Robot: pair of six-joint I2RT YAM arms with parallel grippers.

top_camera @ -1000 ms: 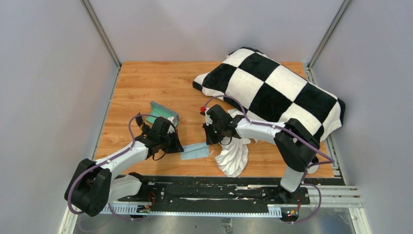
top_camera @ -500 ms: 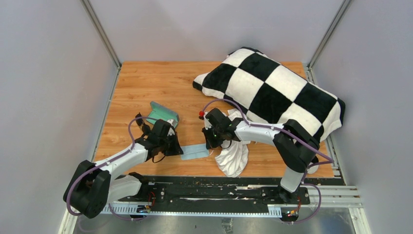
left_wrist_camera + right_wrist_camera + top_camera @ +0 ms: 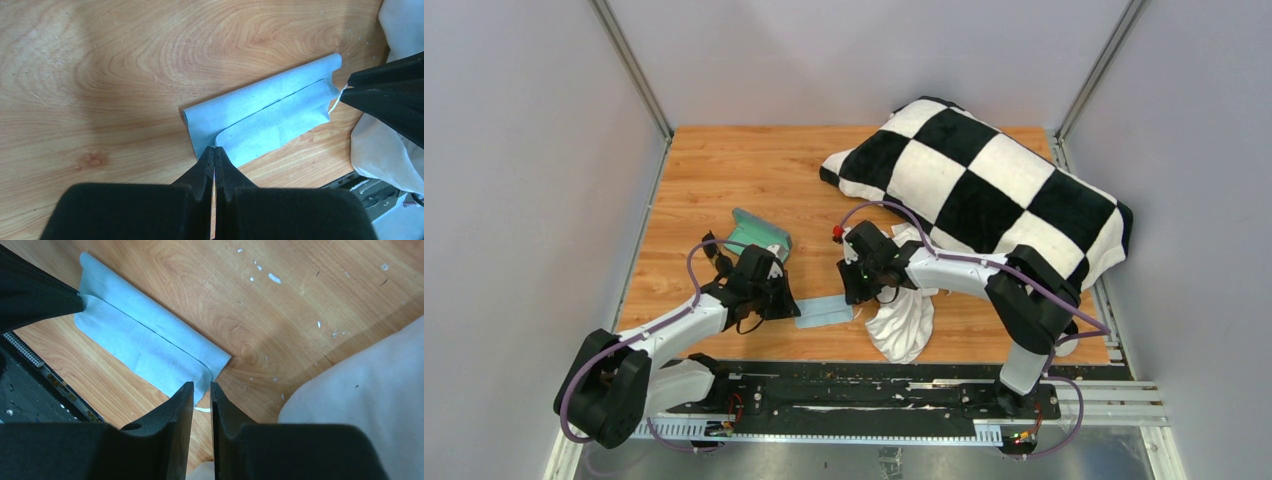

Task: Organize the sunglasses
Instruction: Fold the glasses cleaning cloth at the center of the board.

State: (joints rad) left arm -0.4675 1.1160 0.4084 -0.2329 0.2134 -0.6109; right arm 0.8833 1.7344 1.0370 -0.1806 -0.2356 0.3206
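The sunglasses lie beside the open case in the top external view. A light-blue cloth (image 3: 824, 310) lies folded lengthwise on the wooden table between my grippers. My left gripper (image 3: 790, 304) is shut on the cloth's left corner, as the left wrist view shows (image 3: 214, 149), with the cloth (image 3: 265, 120) stretching away from it. My right gripper (image 3: 854, 294) stands at the cloth's right end. In the right wrist view (image 3: 200, 385) its jaws are a narrow gap apart at the cloth's (image 3: 145, 340) corner. The grey-blue case (image 3: 759, 236) with its mint-green inside lies open behind my left gripper.
A black-and-white checkered pillow (image 3: 984, 185) fills the back right. A crumpled white fabric (image 3: 902, 325) lies right of my right gripper and shows in its wrist view (image 3: 360, 390). The black base rail (image 3: 854, 395) runs along the near edge.
Both grippers have shifted slightly left since a second ago. The cloth stays folded between them.
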